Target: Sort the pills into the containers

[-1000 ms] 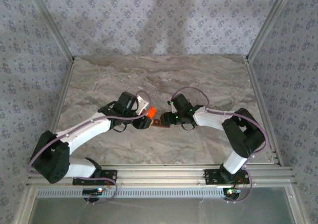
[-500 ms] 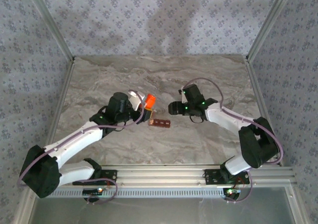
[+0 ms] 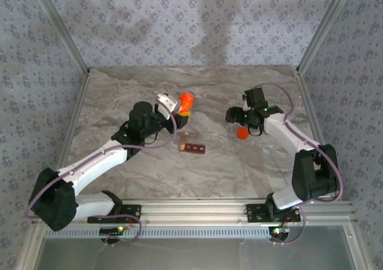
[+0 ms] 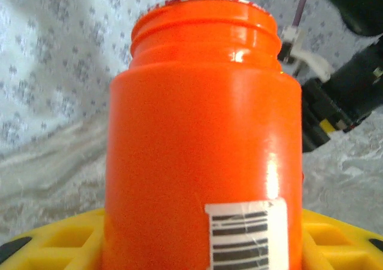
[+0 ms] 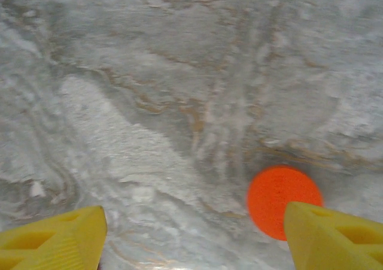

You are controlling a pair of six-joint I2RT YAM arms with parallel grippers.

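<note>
My left gripper is shut on a bright orange bottle, held upright and uncapped above the table behind the containers. In the left wrist view the bottle shows its threaded open neck and a barcode label, with yellow fingers on both sides. The containers are a small dark red-brown strip lying flat mid-table. The pills are hidden. My right gripper hangs open over bare table. The round orange cap lies on the marble by its right fingertip, and the cap is not gripped.
The marble-patterned table is bounded by aluminium rails left, right and front, and patterned cloth walls stand behind. Both arm bases are bolted at the near edge.
The right gripper moved right, away from the bottle, open and empty; the cap now lies in view on the table. The left gripper lifted the bottle up and back from the strip.
</note>
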